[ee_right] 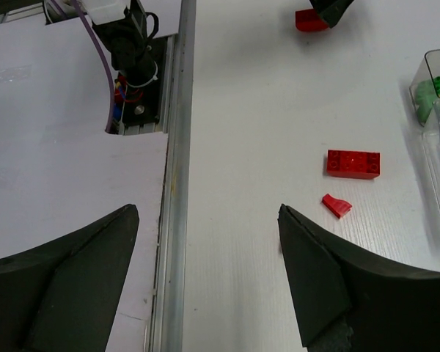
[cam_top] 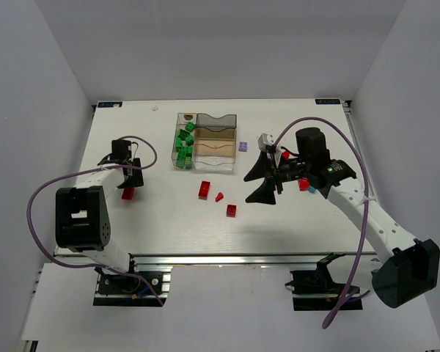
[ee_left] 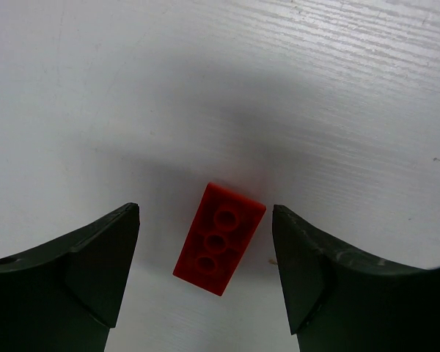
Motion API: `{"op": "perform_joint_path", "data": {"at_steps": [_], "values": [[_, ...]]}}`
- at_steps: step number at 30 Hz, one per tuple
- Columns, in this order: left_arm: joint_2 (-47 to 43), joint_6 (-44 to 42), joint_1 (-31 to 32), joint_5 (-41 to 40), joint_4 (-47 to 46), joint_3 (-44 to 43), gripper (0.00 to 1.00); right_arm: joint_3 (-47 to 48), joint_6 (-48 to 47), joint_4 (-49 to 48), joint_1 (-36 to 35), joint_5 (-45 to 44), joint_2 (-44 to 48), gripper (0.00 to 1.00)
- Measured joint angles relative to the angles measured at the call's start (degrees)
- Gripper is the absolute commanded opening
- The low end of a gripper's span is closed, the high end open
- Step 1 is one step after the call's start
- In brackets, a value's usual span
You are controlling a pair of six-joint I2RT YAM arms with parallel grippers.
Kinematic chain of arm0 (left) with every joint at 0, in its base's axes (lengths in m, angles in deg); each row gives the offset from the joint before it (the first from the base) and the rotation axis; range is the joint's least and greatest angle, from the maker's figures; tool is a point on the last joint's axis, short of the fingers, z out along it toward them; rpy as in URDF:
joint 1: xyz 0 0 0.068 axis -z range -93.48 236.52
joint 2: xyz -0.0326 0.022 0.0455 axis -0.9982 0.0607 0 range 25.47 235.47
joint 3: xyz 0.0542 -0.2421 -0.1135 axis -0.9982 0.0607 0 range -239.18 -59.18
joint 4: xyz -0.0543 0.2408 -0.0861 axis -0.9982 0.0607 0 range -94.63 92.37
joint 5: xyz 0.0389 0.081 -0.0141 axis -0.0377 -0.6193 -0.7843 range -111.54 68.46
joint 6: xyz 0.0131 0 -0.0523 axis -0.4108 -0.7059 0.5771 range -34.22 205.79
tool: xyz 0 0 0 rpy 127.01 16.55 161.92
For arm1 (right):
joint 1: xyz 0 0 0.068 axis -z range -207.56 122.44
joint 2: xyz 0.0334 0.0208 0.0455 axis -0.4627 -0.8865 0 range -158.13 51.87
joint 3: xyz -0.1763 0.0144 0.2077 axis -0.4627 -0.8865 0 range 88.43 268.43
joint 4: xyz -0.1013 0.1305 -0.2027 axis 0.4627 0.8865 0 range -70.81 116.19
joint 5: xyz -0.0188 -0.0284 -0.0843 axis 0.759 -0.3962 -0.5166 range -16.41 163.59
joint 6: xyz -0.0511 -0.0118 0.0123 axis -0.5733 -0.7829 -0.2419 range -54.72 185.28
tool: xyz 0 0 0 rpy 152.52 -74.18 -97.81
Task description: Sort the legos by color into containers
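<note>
Red plastic, glossy and sharp-cornered, is lying flat between the fingers of the left gripper. It is one red brick, an oblong block showing three round sockets in a row, sitting askew to the pads and touching neither. Those black, wedge-shaped fingers are standing spread wide, one on each side of it, pinching nothing. Judging from that straddle, the gripper is lining up to close on the brick's long sides. The slant means the pads would probably be meeting corners first, so the smooth plastic may be twisting or skidding on the white, faintly grained table.

The right gripper is likewise holding its fingers wide apart with nothing between them; only bare table and a grooved metal rail are showing in the gap. Past the tip of its tray-side finger, a second red brick and a small red wedge piece are lying loose, near each other but not touching.

Well apart from both pairs of fingers, the clear, brown-tinted tray with its wavy dividers is keeping the green bricks together in its long narrow compartment. A lilac brick is waiting just outside its wall. The reds look yet to be sorted.
</note>
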Motion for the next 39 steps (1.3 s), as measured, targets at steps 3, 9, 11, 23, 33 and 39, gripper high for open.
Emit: {"op": "perform_joint_path", "data": {"at_steps": [3, 9, 11, 23, 33, 39], "values": [[0.0, -1.4, -0.3, 1.2, -0.1, 0.0, 0.81, -0.8, -0.7, 0.1, 0.7, 0.0, 0.0, 0.82], [2.4, -2.6, -0.7, 3.3, -0.2, 0.1, 0.63, -0.9, -1.8, 0.1, 1.5, 0.0, -0.4, 0.82], [3.0, -2.4, -0.7, 3.7, -1.1, 0.0, 0.54, -1.0, -2.1, 0.1, 1.8, 0.0, -0.6, 0.82], [-1.9, 1.4, -0.2, 14.4, 0.9, -0.5, 0.0, -3.4, -0.8, -3.7, 2.4, -6.8, -1.0, 0.15], [-17.0, 8.9, 8.9, 43.2, -10.0, -5.6, 0.01, -7.3, 5.9, -13.1, 3.1, -28.0, 0.3, 0.0], [-12.1, -1.5, 15.0, 50.6, -16.5, -5.8, 0.02, -7.3, 6.9, -15.4, 3.7, -30.8, -0.2, 0.0]]}}
